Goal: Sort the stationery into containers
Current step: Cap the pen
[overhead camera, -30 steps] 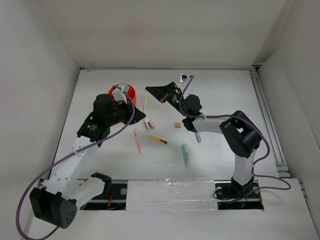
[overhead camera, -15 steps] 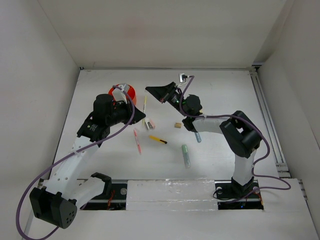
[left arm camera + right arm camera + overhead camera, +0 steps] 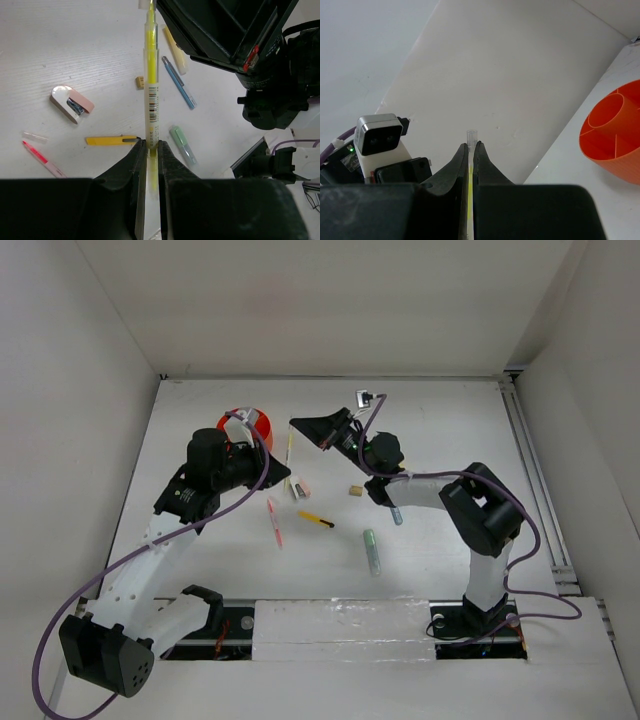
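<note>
The left claw (image 3: 288,477), in the top view, is gripping the near end of the yellow pen (image 3: 290,450) while the right claw (image 3: 296,424) is pinching its far end, so both are holding it clear of the worktop (image 3: 450,420), just right of the orange cup (image 3: 262,426). Over the last second the right arm is only edging slightly left, which suggests a handover pausing midway, with this pen not yet in the cup. In the left wrist view, the jaws are pressing tight on the pen, whose barcode label (image 3: 152,97) is carrying print too small to read. In the right wrist view, the jaws are clamping just below the clear cap (image 3: 471,134), with the divided cup in sight.
</note>
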`<state>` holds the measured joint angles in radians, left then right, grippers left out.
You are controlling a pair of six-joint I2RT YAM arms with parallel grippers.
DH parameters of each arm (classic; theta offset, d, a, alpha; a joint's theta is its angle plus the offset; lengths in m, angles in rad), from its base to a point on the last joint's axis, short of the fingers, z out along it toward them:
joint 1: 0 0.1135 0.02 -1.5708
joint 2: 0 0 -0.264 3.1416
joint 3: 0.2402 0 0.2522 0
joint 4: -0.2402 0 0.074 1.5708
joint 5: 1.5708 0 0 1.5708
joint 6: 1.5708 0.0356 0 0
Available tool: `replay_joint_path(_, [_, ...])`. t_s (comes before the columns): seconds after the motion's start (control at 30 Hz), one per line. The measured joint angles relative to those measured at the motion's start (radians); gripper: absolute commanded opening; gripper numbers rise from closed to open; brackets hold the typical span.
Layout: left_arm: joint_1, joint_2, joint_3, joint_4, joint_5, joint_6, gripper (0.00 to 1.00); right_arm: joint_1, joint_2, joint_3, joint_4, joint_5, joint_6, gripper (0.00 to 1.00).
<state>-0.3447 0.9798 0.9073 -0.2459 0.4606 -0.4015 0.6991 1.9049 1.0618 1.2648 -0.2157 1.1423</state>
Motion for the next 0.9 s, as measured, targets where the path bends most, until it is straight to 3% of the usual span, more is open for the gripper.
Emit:
replay_joint_path(0.6, [0.0, 0.0, 0.0, -0.006, -0.009, 0.001, 0.0, 0.002, -0.027, -0.012, -0.005, -0.033, 0.014, 0.0])
replay_joint_path(0.9, [-0.001, -0.004, 0.0, -0.003, 0.002, 0.001, 0.0, 0.003, -0.077, -0.011, -0.106, -0.059, -0.021, 0.0])
